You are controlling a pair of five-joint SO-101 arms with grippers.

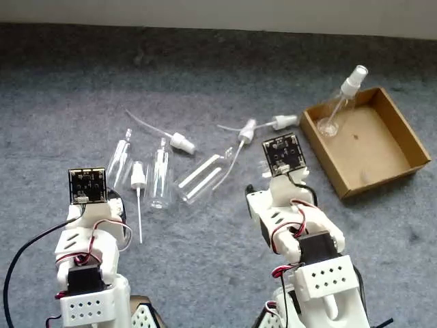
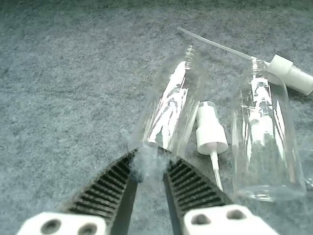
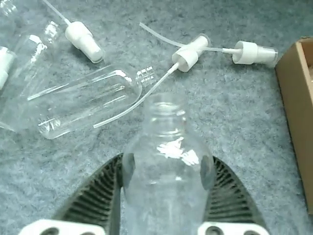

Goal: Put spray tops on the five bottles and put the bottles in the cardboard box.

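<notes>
My right gripper [image 3: 166, 169] is shut on a clear open-necked bottle [image 3: 164, 161], held over the carpet left of the cardboard box [image 1: 375, 143]. In the box leans one bottle with a spray top [image 1: 339, 109]. My left gripper [image 2: 149, 159] stands narrowly open, its tips at the base of a lying bottle [image 2: 168, 105] without clasping it. A loose spray top [image 2: 211, 134] lies beside that bottle, and a second bottle [image 2: 264, 134] lies past it. A third bottle [image 1: 201, 179] lies between the arms. More spray tops lie at the back [image 1: 181, 142], [image 1: 246, 130], [image 1: 285, 121].
Everything rests on grey carpet [image 1: 205, 68]. The thin tubes of the spray tops [image 3: 146, 95] trail across the carpet between the bottles. The box's near wall [image 3: 298, 112] stands close to my right gripper. A pale wall strip runs along the far edge.
</notes>
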